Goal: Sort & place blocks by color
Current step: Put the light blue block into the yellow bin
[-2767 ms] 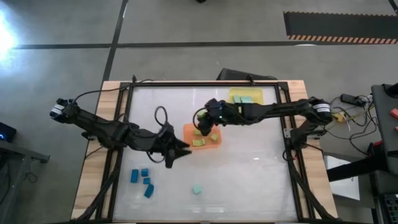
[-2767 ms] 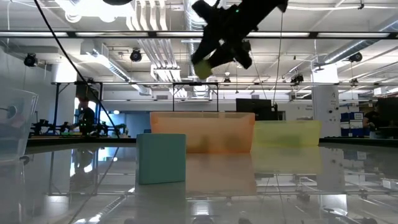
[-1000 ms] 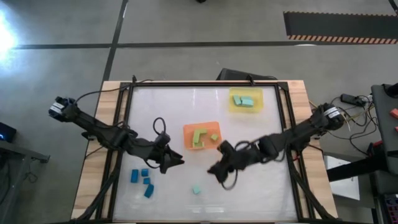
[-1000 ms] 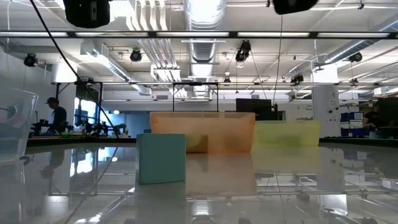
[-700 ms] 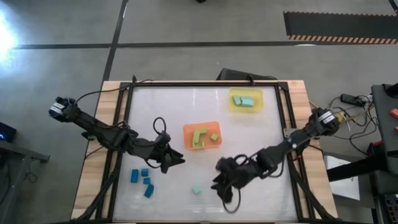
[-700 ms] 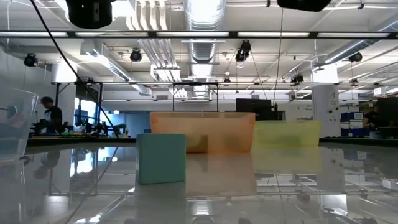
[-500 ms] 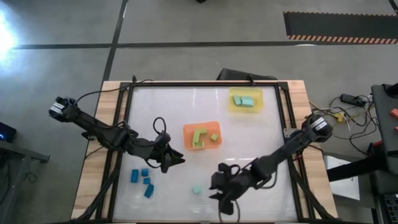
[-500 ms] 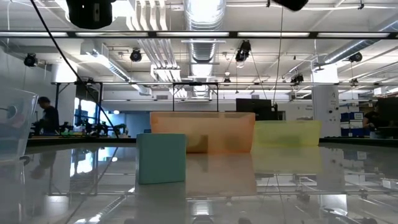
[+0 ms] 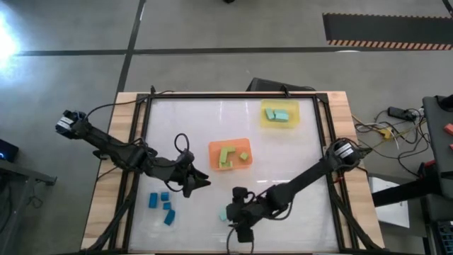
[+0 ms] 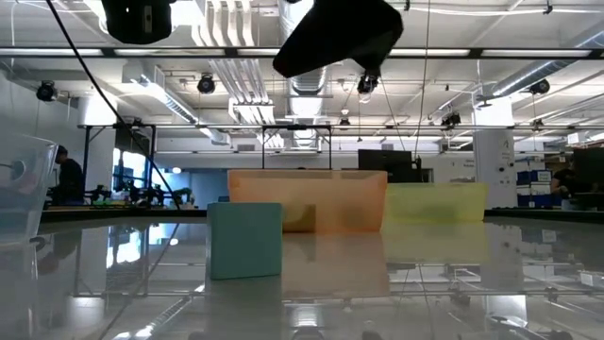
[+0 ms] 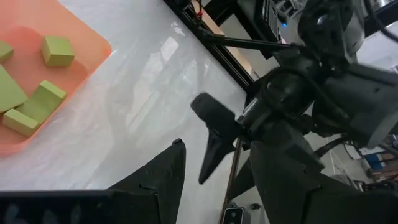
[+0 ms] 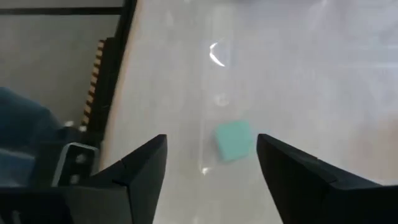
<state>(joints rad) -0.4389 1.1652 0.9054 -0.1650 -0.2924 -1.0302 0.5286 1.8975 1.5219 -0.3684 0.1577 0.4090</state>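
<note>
A light teal block [image 9: 222,214] [image 12: 235,140] [image 10: 245,239] lies flat on the white table near its front edge. My right gripper [image 9: 231,210] [image 12: 211,142] hovers open above and just right of it, touching nothing; the block shows ahead between the fingers. The orange tray [image 9: 230,154] holds yellow-green blocks [image 11: 37,93]. The yellow tray [image 9: 279,115] holds teal blocks. Several dark blue blocks [image 9: 161,205] lie at the near left. My left gripper [image 9: 199,183] waits open left of the orange tray.
A clear tray's wall [image 10: 21,189] shows at the left in the low view. A black frame [image 9: 233,94] runs round the table top. Bare table lies right of the teal block and between the two coloured trays.
My right gripper has travelled from over the orange tray toward the table's near edge, ending over the lone teal block, and has come down into the top of the low view. The yellow-green block it held is now in the orange tray; the other blocks have not moved.
</note>
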